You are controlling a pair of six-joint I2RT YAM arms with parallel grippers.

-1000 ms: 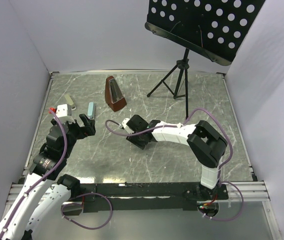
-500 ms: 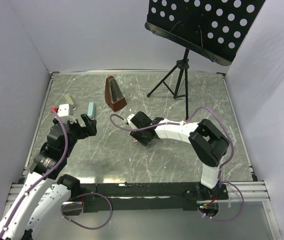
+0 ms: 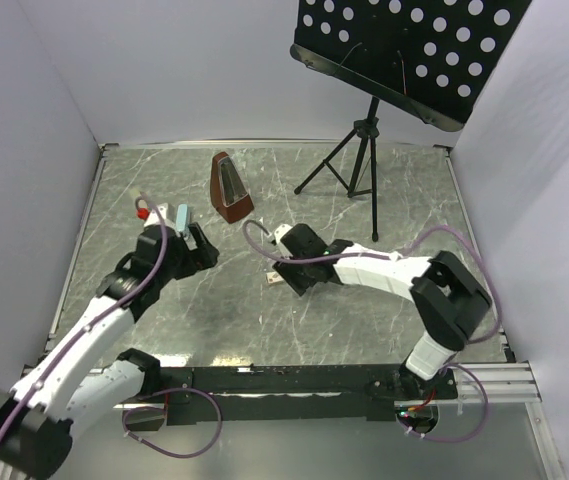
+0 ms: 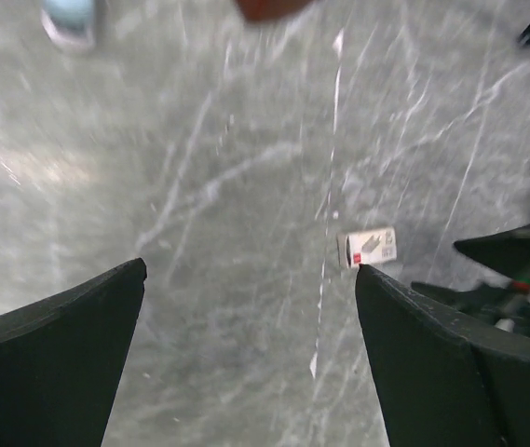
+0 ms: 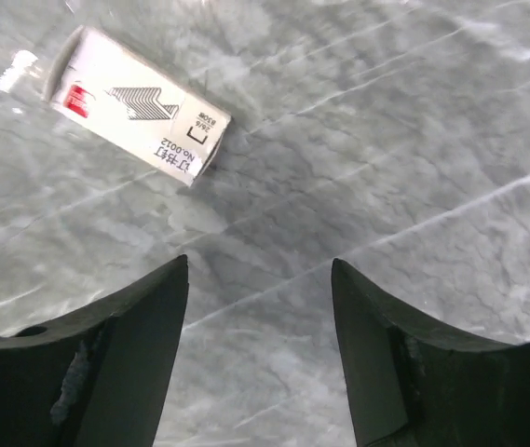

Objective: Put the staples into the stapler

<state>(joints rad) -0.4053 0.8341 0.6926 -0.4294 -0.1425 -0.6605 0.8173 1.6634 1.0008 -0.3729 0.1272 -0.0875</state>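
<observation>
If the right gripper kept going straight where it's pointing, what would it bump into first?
Probably the bare marble tabletop: the right gripper, jaws open, aims down at it. The staple box lies ahead but off to one side, so it looks missed, though depth is unclear.

The left wrist view is blurred, leaving the staples box (image 4: 369, 248) unreadable and a pale-blue piece (image 4: 67, 19) edge-cropped.
</observation>
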